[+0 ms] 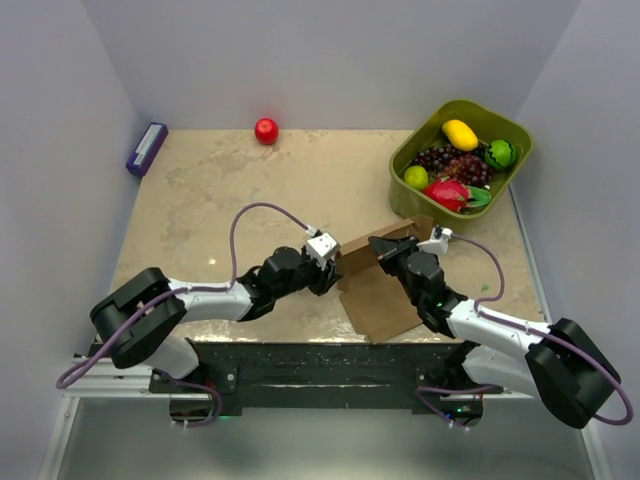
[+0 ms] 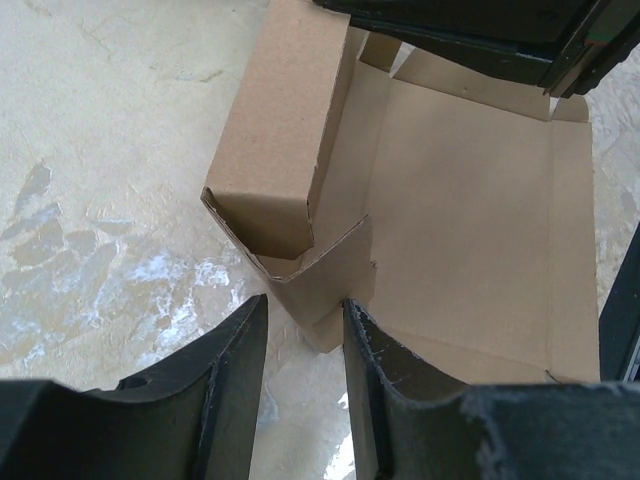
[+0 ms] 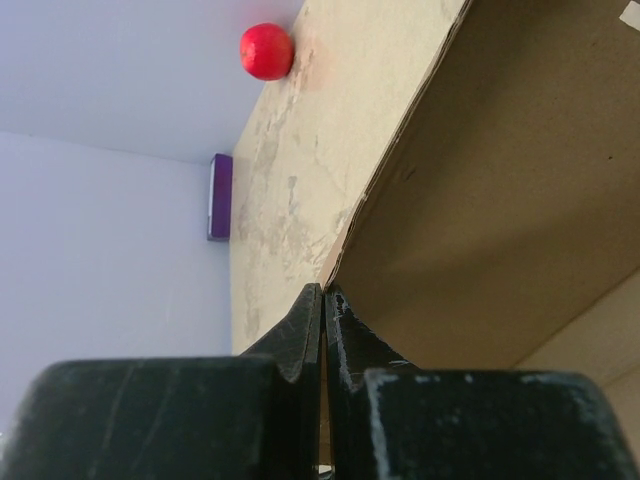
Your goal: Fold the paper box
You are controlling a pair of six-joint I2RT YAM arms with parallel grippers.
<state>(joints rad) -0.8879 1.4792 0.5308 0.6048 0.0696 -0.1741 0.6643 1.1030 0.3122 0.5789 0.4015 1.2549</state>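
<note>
Right claw (image 3: 323,300): pinched shut on edge of paper box (image 3: 500,200); panel stands raised just ahead of tips.
Left claw (image 2: 303,322): narrow gap, nothing held; corner tab (image 2: 325,275) just beyond tips.
Risk: thin edge slips or creases under pinch; left push collapses folded wall (image 2: 280,130) beyond tab.
Red ball (image 3: 266,50) far ahead: no hazard.

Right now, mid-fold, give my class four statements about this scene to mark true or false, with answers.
1. The right gripper is shut on an edge of the paper box. True.
2. The left gripper is clamped shut. False: its fingers are apart, a box flap just beyond their tips.
3. The red ball lies in the green bin. False: it sits on the table near the far wall, apart from the bin.
4. The purple block lies by the table's far left corner. True.
</note>
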